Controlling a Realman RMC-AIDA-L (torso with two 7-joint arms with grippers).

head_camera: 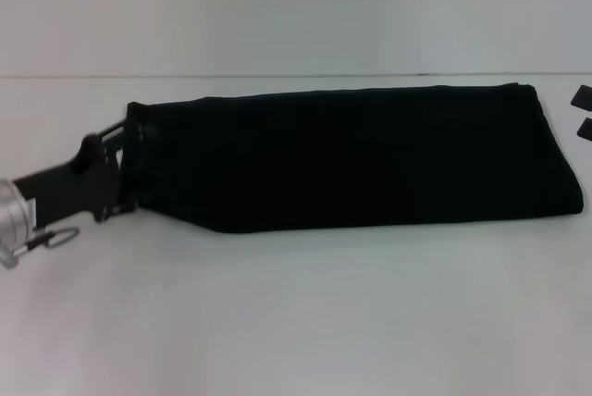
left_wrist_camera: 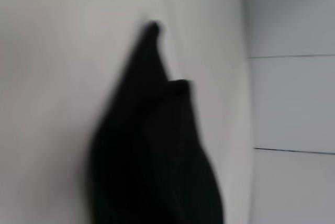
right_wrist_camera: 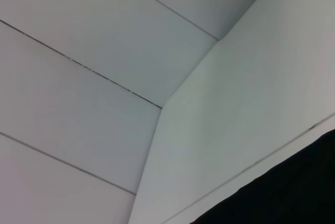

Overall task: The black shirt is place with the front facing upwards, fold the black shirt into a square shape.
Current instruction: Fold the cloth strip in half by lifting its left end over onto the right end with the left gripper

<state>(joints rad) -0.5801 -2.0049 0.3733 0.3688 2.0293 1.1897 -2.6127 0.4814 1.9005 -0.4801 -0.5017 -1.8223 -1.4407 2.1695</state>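
Black shirt (head_camera: 361,155) edge not in left gripper (head_camera: 128,167)

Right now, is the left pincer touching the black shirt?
Touching. In the head view the left pincer meets the left end of the black shirt, with the cloth bunched up against it and no gap showing between them.

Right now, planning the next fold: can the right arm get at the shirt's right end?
Probably yes. The right gripper sits just beside the right end of the black shirt, with only bare white table between. The left gripper is at the opposite end.
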